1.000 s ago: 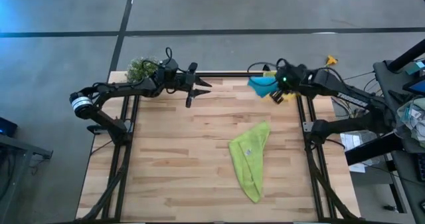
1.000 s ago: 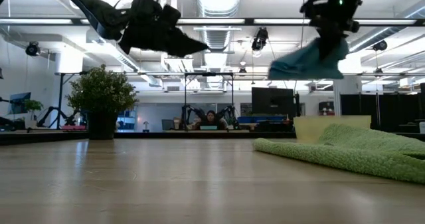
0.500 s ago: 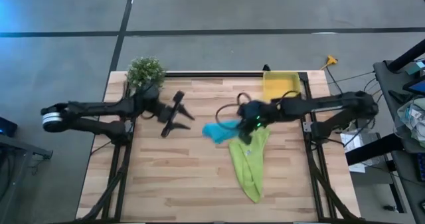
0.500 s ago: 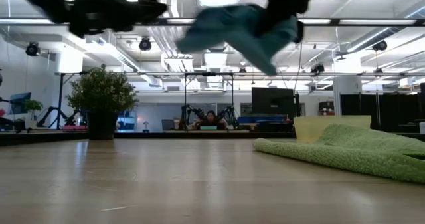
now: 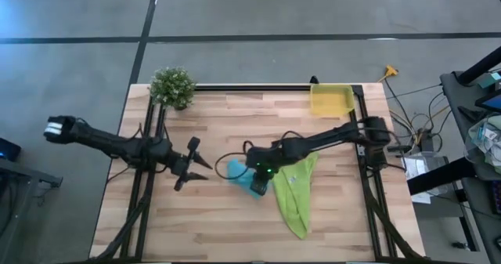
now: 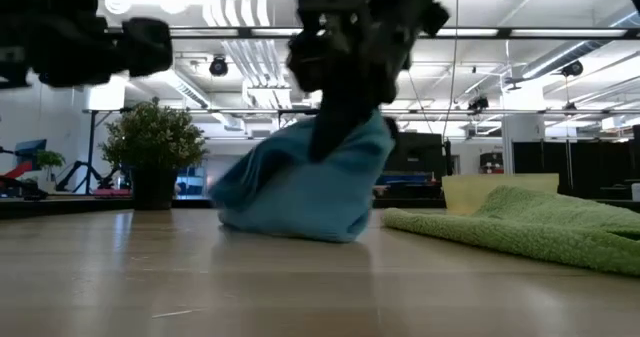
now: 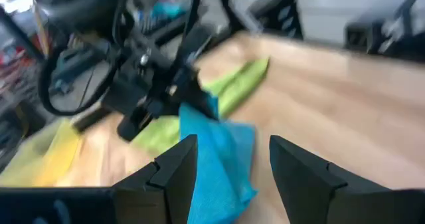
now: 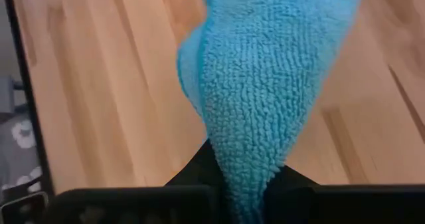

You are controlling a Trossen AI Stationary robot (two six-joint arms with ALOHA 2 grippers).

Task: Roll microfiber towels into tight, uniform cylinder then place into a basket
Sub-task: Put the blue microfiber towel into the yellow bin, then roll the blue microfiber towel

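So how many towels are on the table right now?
2. The turquoise-blue towel sits bunched near the table's middle, pinched by the right gripper. The lime-green towel lies loose just to its right. None shows in the yellow basket.

Overhead and table-level views share the table point(image 5: 235, 217) (wrist cameras close).

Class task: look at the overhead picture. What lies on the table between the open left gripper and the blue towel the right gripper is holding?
Nothing: in the high view only bare wood separates the left gripper from the blue towel.
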